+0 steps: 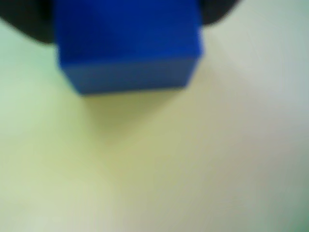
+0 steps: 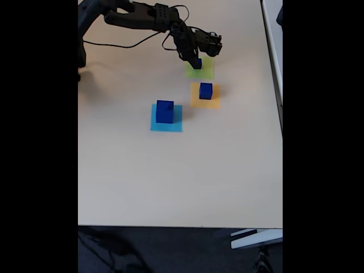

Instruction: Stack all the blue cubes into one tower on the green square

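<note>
In the wrist view a dark blue cube (image 1: pixel 128 48) sits blurred at the top, with the dark fingers of my gripper (image 1: pixel 128 21) hugging both its sides. The pale green square (image 1: pixel 145 169) spreads below it. In the fixed view the gripper (image 2: pixel 195 61) is at the green square (image 2: pixel 205 71), shut on that small blue cube (image 2: pixel 197 63); I cannot tell whether the cube touches the paper. A second blue cube (image 2: pixel 206 91) stands on the orange square (image 2: pixel 205 102). A larger blue cube (image 2: pixel 165 111) stands on the light blue square (image 2: pixel 166 124).
The arm (image 2: pixel 136 17) reaches in from the top left with a black cable looping beside it. The beige table (image 2: pixel 170 176) ends at its right edge (image 2: pixel 281 125) and its near edge (image 2: pixel 170 226).
</note>
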`<action>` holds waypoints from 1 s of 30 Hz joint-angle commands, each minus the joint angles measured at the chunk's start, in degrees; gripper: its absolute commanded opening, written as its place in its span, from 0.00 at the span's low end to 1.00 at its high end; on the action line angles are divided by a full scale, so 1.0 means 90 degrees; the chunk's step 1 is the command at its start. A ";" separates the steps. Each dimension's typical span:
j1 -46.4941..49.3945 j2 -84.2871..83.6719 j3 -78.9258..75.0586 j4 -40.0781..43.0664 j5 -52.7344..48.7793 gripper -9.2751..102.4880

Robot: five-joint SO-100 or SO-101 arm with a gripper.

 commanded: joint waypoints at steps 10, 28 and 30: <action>0.0576 0.0752 -0.1309 0.0498 -0.1123 0.10; 0.1562 0.1123 -0.1357 0.0703 -0.1689 0.10; 0.1602 0.1123 -0.1338 0.0684 -0.1641 0.10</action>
